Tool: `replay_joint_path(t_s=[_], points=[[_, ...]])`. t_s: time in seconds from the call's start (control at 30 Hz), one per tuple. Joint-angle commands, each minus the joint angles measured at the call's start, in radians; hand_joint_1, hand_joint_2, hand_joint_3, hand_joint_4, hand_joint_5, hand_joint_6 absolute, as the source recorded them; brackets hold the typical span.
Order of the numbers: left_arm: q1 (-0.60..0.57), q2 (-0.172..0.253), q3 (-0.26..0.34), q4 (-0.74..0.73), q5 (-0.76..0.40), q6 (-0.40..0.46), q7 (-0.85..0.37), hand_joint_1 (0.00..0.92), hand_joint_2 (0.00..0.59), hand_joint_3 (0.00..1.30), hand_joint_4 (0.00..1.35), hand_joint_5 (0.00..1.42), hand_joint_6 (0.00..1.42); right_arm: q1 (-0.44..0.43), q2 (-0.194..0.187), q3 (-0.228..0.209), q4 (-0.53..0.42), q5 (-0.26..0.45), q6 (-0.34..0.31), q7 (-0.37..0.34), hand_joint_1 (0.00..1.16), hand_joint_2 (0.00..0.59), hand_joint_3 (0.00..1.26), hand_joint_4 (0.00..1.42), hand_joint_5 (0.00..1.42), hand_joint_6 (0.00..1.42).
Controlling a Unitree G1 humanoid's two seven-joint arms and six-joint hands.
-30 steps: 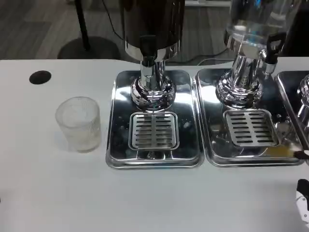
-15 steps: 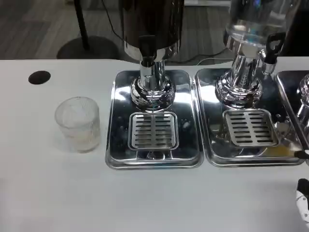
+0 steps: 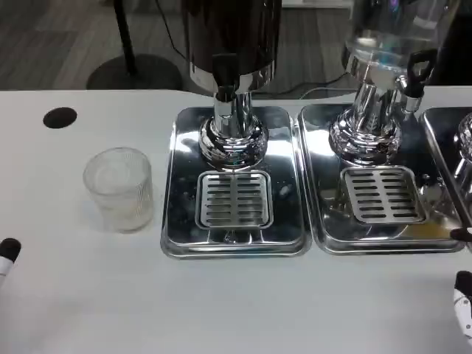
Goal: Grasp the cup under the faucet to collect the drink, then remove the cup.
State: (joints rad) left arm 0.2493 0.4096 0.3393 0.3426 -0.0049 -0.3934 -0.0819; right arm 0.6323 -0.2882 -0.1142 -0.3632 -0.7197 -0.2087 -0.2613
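The clear ribbed cup (image 3: pixel 118 189) stands upright on the white bench (image 3: pixel 221 302), near its left edge and just beside the left steel drip tray (image 3: pixel 177 221), not under the faucet (image 3: pixel 225 74). The slotted grate (image 3: pixel 234 199) under this faucet carries nothing. At the left edge of the bench one fingertip of the left robot hand (image 3: pixel 7 254) shows, and at the right edge a small part of the right robot hand (image 3: pixel 463 302); for the left one I cannot tell if the fingers are apart or together, and for the right one the fingers are apart.

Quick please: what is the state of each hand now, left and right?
Left hand: just a fingertip at the picture's edge, holds nothing seen; open or closed cannot be told.
Right hand: just a small part at the picture's edge, holds nothing seen; open.
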Motion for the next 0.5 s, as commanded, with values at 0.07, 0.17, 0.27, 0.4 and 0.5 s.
replay_joint_path(t_s=[0.07, 0.17, 0.27, 0.4, 0.5], points=[[-0.063, 0.007, -0.021, 0.034, 0.051, 0.053, 0.041, 0.235, 0.070, 0.00, 0.00, 0.03, 0.02, -0.004, 0.002, -0.007, -0.005, 0.005, -0.004, -0.005, 0.70, 0.517, 0.32, 0.24, 0.14, 0.04], [-0.085, 0.007, -0.033, 0.032, 0.084, 0.079, 0.066, 0.242, 0.074, 0.00, 0.00, 0.04, 0.03, -0.002, 0.003, -0.008, -0.005, 0.010, -0.008, -0.007, 0.70, 0.517, 0.32, 0.24, 0.14, 0.04], [-0.097, 0.007, -0.040, 0.029, 0.098, 0.099, 0.080, 0.243, 0.075, 0.00, 0.00, 0.04, 0.03, -0.001, 0.003, -0.009, -0.004, 0.012, -0.010, -0.008, 0.70, 0.517, 0.32, 0.24, 0.14, 0.04], [-0.150, 0.015, -0.070, 0.024, 0.136, 0.138, 0.092, 0.244, 0.075, 0.00, 0.00, 0.05, 0.05, -0.004, 0.005, -0.008, -0.001, 0.017, -0.014, -0.011, 0.70, 0.517, 0.32, 0.24, 0.14, 0.04], [-0.160, 0.016, -0.078, 0.021, 0.148, 0.146, 0.093, 0.245, 0.076, 0.00, 0.00, 0.06, 0.06, -0.006, 0.005, -0.009, 0.001, 0.020, -0.015, -0.011, 0.70, 0.517, 0.32, 0.24, 0.14, 0.04]])
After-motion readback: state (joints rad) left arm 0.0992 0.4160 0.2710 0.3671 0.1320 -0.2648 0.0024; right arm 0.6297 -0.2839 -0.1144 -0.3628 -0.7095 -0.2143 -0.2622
